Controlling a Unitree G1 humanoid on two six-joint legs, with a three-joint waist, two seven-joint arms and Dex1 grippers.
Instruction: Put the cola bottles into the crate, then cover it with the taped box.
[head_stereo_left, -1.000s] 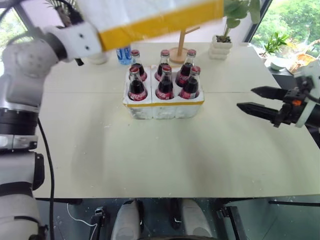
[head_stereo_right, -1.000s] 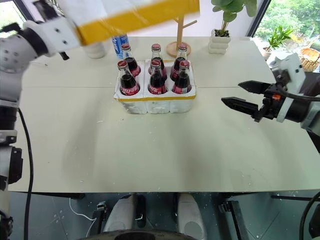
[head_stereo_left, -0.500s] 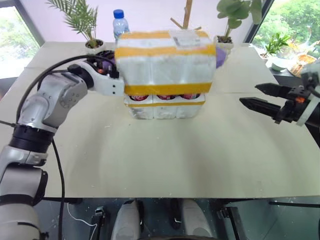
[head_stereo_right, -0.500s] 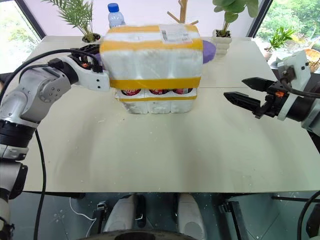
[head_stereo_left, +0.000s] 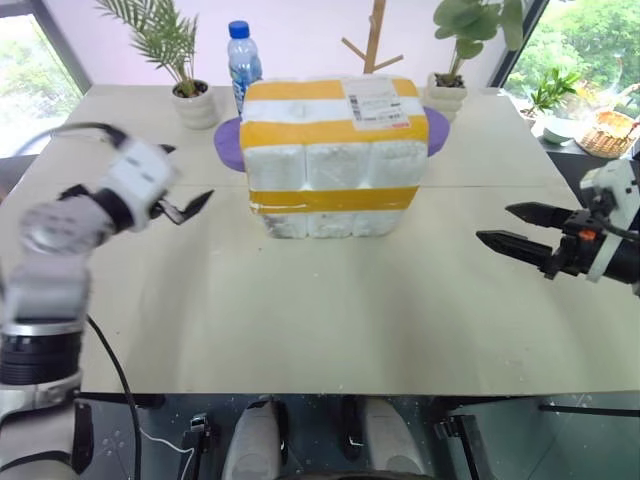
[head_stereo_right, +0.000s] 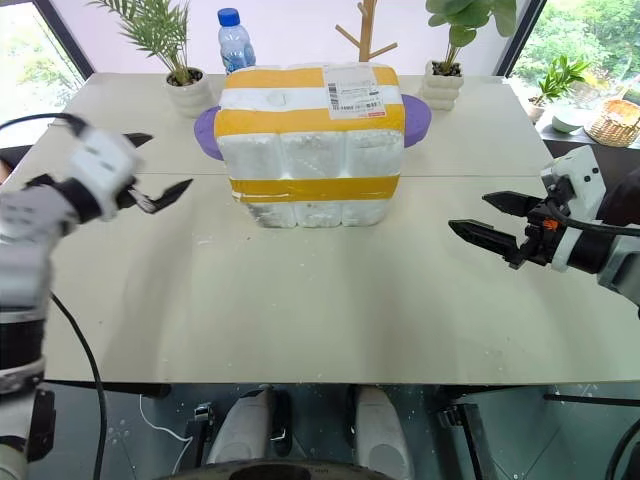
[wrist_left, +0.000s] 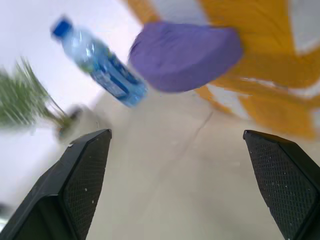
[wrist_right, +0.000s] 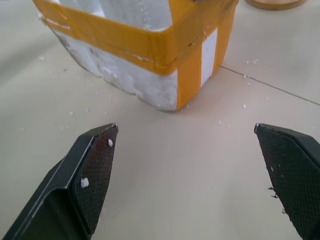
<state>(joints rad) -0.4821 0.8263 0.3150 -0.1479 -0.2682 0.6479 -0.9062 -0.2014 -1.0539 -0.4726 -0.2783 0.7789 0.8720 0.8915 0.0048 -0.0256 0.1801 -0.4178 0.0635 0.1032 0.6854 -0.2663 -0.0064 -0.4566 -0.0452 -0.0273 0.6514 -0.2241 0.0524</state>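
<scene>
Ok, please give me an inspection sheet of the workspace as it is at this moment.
Surface: beige table, white crumbs scattered.
Job's things: taped box sits over the crate; no cola bottles visible.
Clutter: water bottle, purple item behind the box, two potted plants, wooden stand.
Grippers: left gripper open, empty, apart from the box; right gripper open, empty.
Cables: black cable along the left arm.
Surroundings: windows, greenery outside.

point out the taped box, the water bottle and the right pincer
taped box (head_stereo_left: 335, 165), left eye view, front styrofoam wall between the yellow bands
water bottle (head_stereo_left: 240, 60), left eye view, labelled body under the blue cap
right pincer (head_stereo_left: 510, 227), left eye view, midway between its two open fingertips
</scene>
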